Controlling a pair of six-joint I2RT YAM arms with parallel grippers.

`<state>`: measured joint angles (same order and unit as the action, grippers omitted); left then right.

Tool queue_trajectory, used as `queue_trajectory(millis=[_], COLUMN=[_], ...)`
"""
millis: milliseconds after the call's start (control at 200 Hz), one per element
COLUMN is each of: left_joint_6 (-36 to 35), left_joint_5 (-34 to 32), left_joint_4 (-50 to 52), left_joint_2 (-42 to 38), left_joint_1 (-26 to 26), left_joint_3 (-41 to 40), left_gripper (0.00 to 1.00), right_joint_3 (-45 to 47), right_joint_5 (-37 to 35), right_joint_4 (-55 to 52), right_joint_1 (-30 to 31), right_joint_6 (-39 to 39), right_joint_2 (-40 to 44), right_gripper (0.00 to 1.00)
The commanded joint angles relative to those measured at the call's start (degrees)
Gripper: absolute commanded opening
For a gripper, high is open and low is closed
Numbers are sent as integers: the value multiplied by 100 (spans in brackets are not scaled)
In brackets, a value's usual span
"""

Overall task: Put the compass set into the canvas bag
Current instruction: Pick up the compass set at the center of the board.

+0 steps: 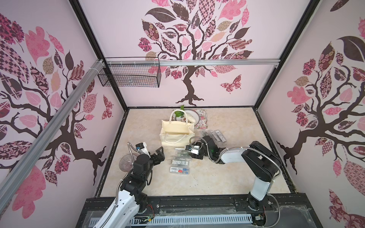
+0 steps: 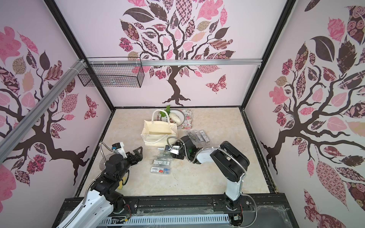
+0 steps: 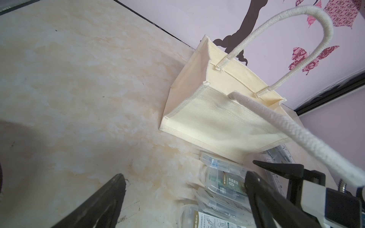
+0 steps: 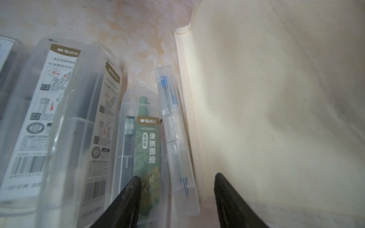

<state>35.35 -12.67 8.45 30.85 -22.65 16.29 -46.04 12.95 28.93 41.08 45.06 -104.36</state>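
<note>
On the marbled cream table [image 1: 227,158], the left gripper [image 1: 160,154] hangs front-left of the canvas bag [image 1: 173,126], jaws wide apart and empty. The bag stands open. The right gripper [image 4: 177,175], jaws apart, straddles the slim clear compass set [image 4: 175,142] lying against the bag's front wall.

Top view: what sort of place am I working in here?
Most likely a staged robot recording booth, not a real room: a marble-look tabletop boxed in by black frame posts and tree-print walls, with the left arm and right arm mounted on a front rail.
</note>
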Motion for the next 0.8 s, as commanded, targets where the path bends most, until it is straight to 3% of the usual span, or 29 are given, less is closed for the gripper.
queue_trajectory(millis=[0,635,795], left_joint_6=[-69,-94,-111], left_joint_5=[-69,-91,-135], left_joint_4=[-177,-142,-133], left_joint_2=[11,26,37], left_joint_1=[-24,-20,-20], left_joint_3=[-55,-76,-65], left_gripper=[97,97,97], right_joint_3=[-242,-663,-678], right_joint_5=[-82,74,89], right_joint_4=[52,-298,-315], right_joint_1=[-1,2,3], right_joint_6=[235,321,302], right_joint_2=[-244,-763,-809], right_gripper=[62,39,27])
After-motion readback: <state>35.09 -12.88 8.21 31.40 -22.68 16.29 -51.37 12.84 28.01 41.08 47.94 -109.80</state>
